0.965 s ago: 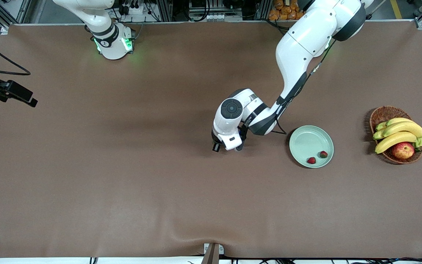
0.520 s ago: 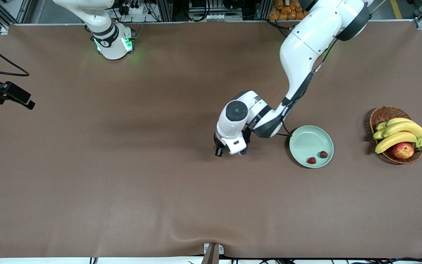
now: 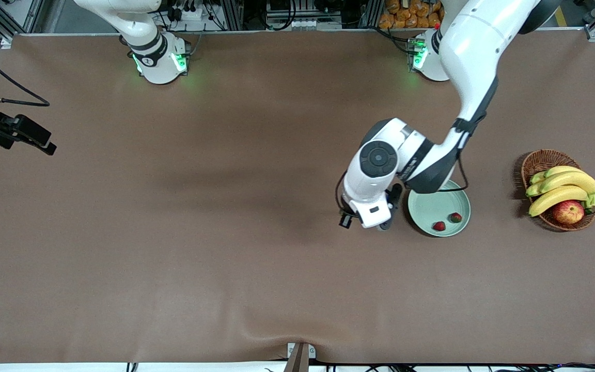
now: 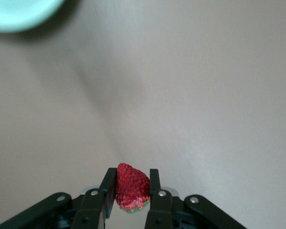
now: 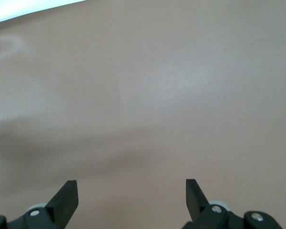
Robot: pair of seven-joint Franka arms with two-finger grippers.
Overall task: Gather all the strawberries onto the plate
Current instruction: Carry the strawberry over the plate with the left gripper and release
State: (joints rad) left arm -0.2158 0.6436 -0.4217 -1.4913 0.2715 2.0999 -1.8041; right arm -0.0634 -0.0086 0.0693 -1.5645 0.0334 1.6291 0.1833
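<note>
Over bare table at the plate's [image 3: 428,202] nine o'clock, left gripper [image 4: 132,193] has carried the clenched third strawberry [image 4: 131,187] closer (two strawberries [image 3: 439,226] already plated), so moving it over the plate and release remain; right gripper [image 5: 131,196] waits, fingers spread.

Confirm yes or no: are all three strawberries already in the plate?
No: only two strawberries lie in the plate, and the left end effector is shut on the third strawberry above bare table.
</note>
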